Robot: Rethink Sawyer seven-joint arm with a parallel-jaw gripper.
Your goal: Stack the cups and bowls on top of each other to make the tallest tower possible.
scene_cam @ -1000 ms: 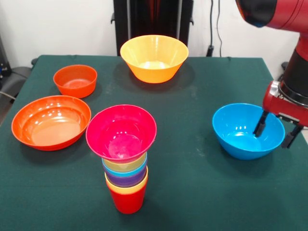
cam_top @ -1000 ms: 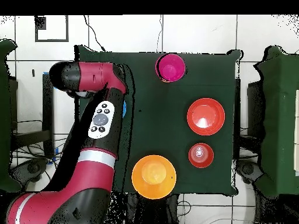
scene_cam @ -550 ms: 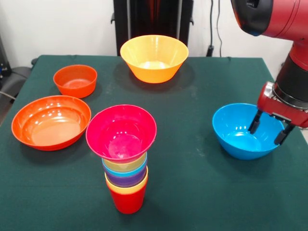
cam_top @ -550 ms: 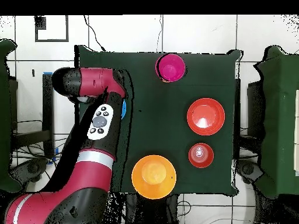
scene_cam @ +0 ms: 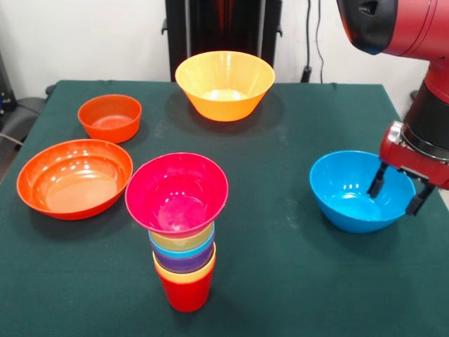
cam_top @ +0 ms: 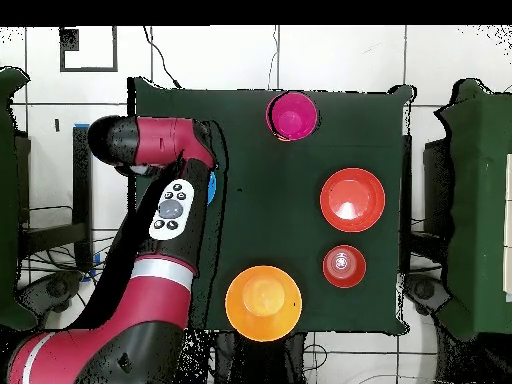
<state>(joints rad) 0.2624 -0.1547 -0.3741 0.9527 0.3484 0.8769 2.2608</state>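
Gripper [scene_cam: 397,188] jaws wide, straddling the blue bowl's [scene_cam: 353,193] right rim, right side of table. Glossy rim may slip free; tower [scene_cam: 180,225], near centre, looks tippy.

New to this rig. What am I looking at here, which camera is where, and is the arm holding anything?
A red and black robot arm works at a green-clothed table. One camera faces it across the table; the other looks straight down.

On the table: a large yellow-orange plastic bowl, a small orange bowl, a wide shallow orange bowl, and a tower of nested plastic cups topped by a magenta-pink bowl.

The tool is open, straddling the rim of the glossy blue bowl, holding nothing.
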